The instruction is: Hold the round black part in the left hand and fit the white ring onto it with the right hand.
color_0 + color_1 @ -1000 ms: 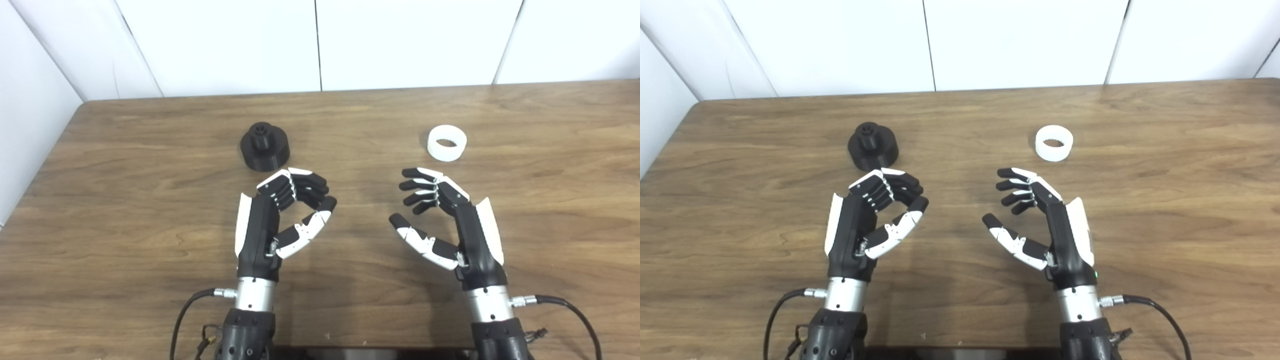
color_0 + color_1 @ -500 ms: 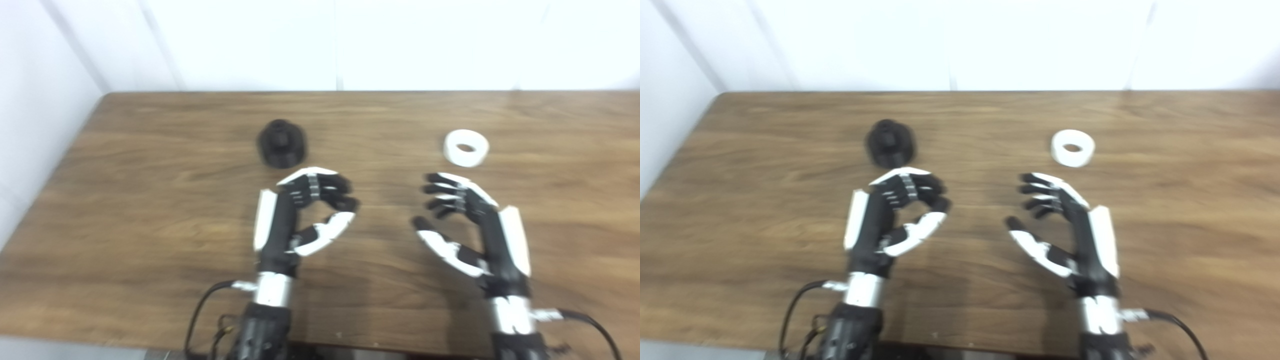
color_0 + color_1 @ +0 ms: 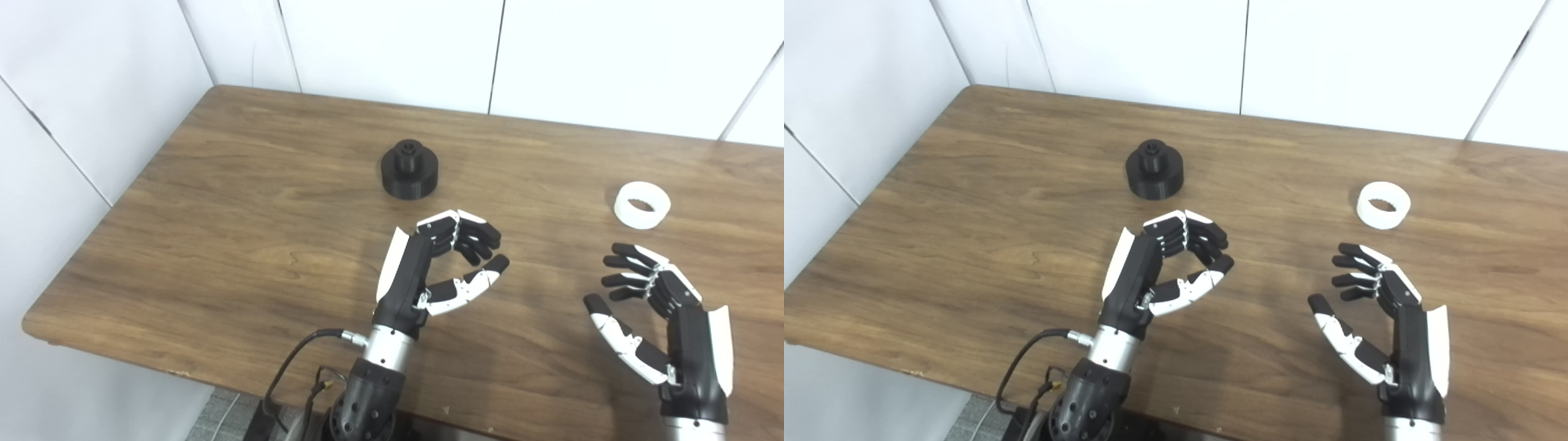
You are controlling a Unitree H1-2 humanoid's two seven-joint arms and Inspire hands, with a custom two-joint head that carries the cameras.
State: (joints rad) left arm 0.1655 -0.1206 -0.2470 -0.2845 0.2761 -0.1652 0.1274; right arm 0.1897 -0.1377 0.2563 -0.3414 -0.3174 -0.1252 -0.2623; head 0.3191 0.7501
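Observation:
The round black part (image 3: 409, 176) stands on the wooden table (image 3: 257, 202), a small knob on its top. The white ring (image 3: 642, 206) lies flat toward the right. My left hand (image 3: 438, 269) hovers just in front of the black part, apart from it, its fingers curled toward the thumb with nothing inside. My right hand (image 3: 658, 318) sits in front of the ring, well short of it, fingers spread and empty. Both objects rest untouched on the table.
White wall panels (image 3: 392, 49) rise behind the table. The table's left corner and front edge (image 3: 37, 318) show, with floor below. Cables (image 3: 294, 367) trail from the left wrist at the front edge.
The whole picture has swung left and tilted, so the camera has moved. The part and ring stay where they were on the table. Both hands keep about the same poses.

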